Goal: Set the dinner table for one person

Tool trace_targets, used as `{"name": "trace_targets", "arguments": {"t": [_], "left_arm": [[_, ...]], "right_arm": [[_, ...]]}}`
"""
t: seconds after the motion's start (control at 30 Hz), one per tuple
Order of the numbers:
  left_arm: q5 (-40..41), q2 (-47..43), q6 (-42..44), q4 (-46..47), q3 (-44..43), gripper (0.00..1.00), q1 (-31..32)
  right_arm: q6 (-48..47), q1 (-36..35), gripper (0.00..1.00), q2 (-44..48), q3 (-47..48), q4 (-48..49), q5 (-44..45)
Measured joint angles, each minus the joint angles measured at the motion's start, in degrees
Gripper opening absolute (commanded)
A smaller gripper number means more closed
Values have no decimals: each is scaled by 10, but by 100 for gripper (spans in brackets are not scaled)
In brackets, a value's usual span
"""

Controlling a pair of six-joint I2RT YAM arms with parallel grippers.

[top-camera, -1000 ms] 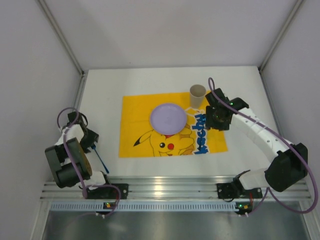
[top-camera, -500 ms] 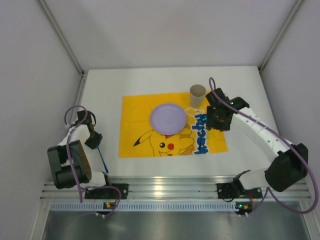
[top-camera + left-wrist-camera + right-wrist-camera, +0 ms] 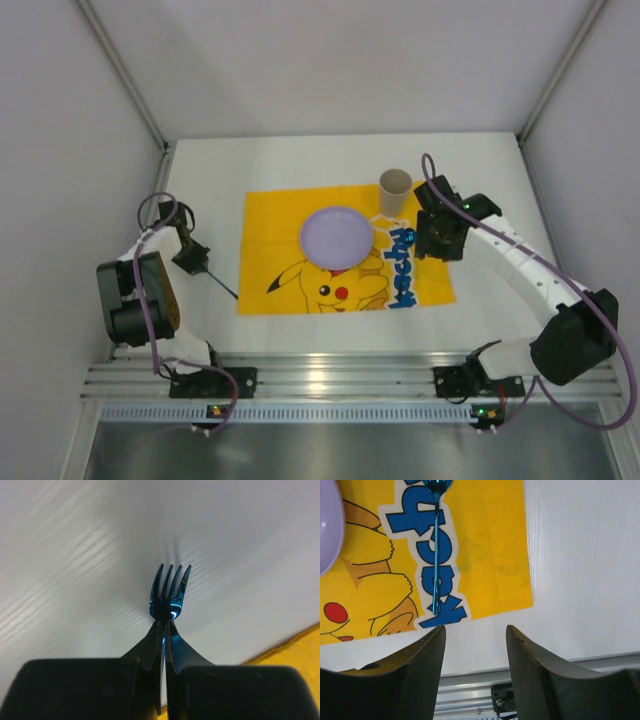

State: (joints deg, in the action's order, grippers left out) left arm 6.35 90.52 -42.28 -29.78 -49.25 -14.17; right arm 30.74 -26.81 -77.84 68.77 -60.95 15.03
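My left gripper (image 3: 192, 258) (image 3: 164, 625) is shut on a shiny blue fork (image 3: 170, 591) near its neck, over the left side of the white dinner table (image 3: 205, 180). The tines stick out past the fingertips. In the top view the fork's handle (image 3: 224, 285) slants toward the yellow Pikachu mat (image 3: 275, 230). My right gripper (image 3: 432, 240) (image 3: 475, 632) hangs open and empty over the mat's right edge. A blue spoon (image 3: 436, 555) lies on the mat's blue lettering, beyond the fingers. A lilac plate (image 3: 337, 236) sits mid-mat, with a beige cup (image 3: 394, 192) at its far right.
Grey walls close in the table on the left, right and far sides. An aluminium rail (image 3: 330, 378) with both arm bases runs along the near edge. Bare white tabletop (image 3: 580, 570) lies right of the mat.
My left gripper has shut on the fork and carried it away from the near edge; its handle now swings toward the mat. The right arm has barely moved.
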Motion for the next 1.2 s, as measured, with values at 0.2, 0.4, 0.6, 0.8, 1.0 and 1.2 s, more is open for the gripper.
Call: {"name": "trace_targets", "arguments": {"t": [0.2,0.4,0.6,0.8,1.0,1.2], "left_arm": [[-2,92,46,-59,-139,0,25],[46,130,102,-118,-307,0,59],[66,130,137,-139,-381,0,82],[54,121,163,-134,-321,51,87],[26,113,178,-118,-174,48,87],[7,94,183,-76,-125,42,87]], "right_arm": [[15,2,52,35,-8,4,3],[41,4,52,86,-59,9,1],[56,4,53,112,-85,9,-1],[59,4,54,120,-85,11,-1],[56,10,54,127,-85,10,-1],[48,15,54,130,-85,8,-1]]}}
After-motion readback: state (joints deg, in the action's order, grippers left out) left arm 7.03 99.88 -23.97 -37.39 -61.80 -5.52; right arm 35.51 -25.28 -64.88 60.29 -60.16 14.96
